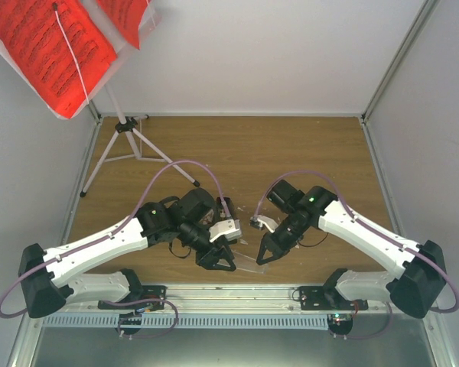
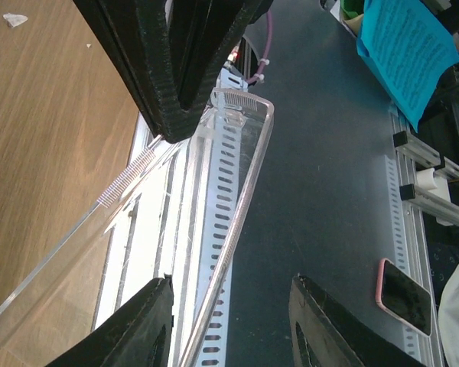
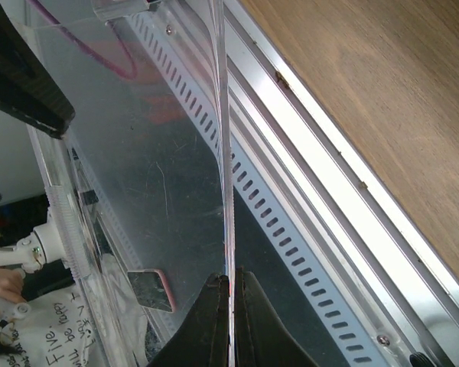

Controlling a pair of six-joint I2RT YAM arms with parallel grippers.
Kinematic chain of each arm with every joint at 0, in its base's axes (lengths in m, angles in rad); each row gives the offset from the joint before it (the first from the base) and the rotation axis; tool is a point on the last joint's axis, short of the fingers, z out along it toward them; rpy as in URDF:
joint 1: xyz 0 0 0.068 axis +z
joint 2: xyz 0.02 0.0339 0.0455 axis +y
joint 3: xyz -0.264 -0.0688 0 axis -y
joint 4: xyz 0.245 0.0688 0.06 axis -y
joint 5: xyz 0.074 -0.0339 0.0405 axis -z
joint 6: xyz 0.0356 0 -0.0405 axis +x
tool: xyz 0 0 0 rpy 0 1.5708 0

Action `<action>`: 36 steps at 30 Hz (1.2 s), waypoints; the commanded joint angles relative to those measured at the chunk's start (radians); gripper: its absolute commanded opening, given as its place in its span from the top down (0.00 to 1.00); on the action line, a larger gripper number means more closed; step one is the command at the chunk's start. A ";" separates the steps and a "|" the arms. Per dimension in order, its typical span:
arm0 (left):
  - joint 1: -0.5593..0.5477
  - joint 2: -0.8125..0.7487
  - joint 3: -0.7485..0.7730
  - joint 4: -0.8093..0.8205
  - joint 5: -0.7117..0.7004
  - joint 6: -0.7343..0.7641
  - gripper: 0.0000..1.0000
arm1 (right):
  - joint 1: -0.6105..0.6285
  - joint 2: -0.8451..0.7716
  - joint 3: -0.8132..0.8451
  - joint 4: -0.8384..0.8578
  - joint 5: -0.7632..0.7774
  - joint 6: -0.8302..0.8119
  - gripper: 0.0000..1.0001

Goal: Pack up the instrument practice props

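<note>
While pinching the panel [image 3: 161,153] tight in the right claw [image 3: 229,279] at the near edge of the counter [image 1: 291,153], close the half-open, empty left claw [image 2: 229,284] straddling its long rim.

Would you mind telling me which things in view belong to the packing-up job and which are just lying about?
Job: white music stand, red music sheets, probably the clear plastic piece pinched by the right gripper.
Lying about: pink-cased phone, blue printed sheet, white crumb.
</note>
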State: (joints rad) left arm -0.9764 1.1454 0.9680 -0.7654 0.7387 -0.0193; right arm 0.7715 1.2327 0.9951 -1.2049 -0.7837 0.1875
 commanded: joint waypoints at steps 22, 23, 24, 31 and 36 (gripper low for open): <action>-0.041 0.023 -0.017 0.029 0.036 -0.008 0.71 | 0.020 0.013 0.044 -0.024 0.016 -0.015 0.99; -0.041 0.025 -0.017 0.030 0.034 -0.008 0.70 | 0.020 0.013 0.045 -0.024 0.016 -0.015 1.00; -0.041 0.025 -0.017 0.030 0.033 -0.008 0.68 | 0.020 0.014 0.046 -0.024 0.015 -0.015 0.99; -0.044 0.027 -0.015 0.029 0.028 -0.008 0.65 | 0.021 0.016 0.055 -0.026 0.012 -0.013 1.00; -0.046 0.028 -0.017 0.031 0.024 -0.008 0.62 | 0.020 0.016 0.053 -0.026 0.012 -0.014 1.00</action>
State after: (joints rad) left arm -1.0103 1.1648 0.9642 -0.7601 0.7513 -0.0280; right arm 0.7826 1.2457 1.0229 -1.2228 -0.7757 0.1726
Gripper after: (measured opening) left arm 0.391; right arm 0.032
